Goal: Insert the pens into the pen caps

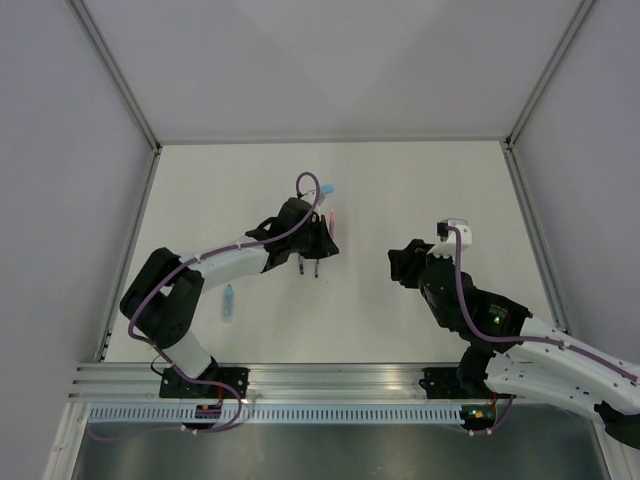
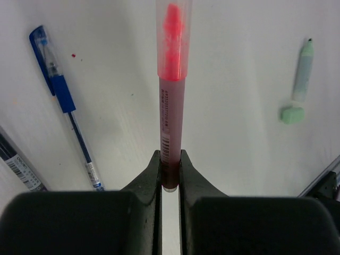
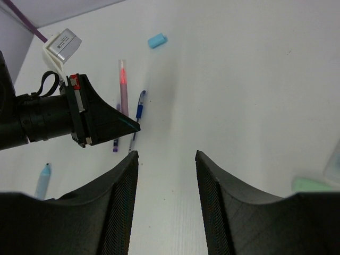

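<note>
Capping of the pink pen (image 2: 171, 114) looks finished, I judge: a clear cap (image 2: 173, 42) covers its tip at 12 o'clock, while your left pincer (image 2: 170, 158) is closed tightly on the pen's tail. Your right pincer (image 3: 166, 155) is spread apart and holds nothing. Next you should let go, then reach for the green marker, lying at 2 o'clock on the table (image 2: 239, 64).

— Where's the pink pen (image 2: 171, 106)?
— Its tail end is pinched in the left gripper (image 2: 170, 157), with a clear cap over the pink tip.
— And the rest?
— They're flat on the table. In the left wrist view, the blue pen (image 2: 66, 106) and a dark pen (image 2: 18, 162) lie to its left, and the green marker (image 2: 302, 74), tip bare, to its right. The light blue cap (image 3: 157, 40) lies beyond them. The pale blue marker (image 1: 229, 300) is well apart.
</note>
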Robot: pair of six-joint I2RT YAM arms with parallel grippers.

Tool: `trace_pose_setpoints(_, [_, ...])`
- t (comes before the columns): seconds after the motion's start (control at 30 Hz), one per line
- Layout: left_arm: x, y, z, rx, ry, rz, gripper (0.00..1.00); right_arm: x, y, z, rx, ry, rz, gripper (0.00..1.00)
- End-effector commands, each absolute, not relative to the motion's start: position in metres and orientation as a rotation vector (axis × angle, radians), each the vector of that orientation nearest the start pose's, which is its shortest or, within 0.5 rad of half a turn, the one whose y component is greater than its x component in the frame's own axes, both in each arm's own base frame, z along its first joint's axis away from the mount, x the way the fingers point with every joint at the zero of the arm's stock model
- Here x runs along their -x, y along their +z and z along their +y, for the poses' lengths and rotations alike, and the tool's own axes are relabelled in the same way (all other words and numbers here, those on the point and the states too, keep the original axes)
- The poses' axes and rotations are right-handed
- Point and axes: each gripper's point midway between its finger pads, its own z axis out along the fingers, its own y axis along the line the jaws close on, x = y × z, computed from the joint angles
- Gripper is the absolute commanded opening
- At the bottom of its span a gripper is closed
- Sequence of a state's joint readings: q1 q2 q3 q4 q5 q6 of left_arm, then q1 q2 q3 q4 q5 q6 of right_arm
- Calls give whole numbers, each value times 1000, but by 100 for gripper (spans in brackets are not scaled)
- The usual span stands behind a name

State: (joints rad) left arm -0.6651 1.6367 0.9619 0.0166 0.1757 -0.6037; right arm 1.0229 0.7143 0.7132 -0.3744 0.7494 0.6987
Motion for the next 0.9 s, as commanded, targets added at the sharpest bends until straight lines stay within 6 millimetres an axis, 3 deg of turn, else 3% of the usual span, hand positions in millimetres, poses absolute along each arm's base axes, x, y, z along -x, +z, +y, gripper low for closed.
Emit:
trace_pose_setpoints(0.0, [-309,67,-310,-61,-772,2473,2,-225,232,173,-133,425,1859,53])
trace_pose_setpoints(0.13, [-298,40,-318,-73,-756,2568,2,-225,218,184,-100,440,1887,54])
trace_pose_setpoints(0.37, [-287,17,-320,-17,-752,2633,3,-231,203,178,-99,333,1913,55])
trace_pose_setpoints(0.57, [-279,12,-326,11,-786,2677,14,-235,198,173,-122,302,1898,55])
trace_pose_setpoints(0.67, [-280,15,-325,33,-777,2686,17,-240,184,172,-107,218,1921,55])
trace_pose_setpoints(0.87, [-280,13,-320,60,-726,2711,22,-243,171,184,-69,231,1964,55])
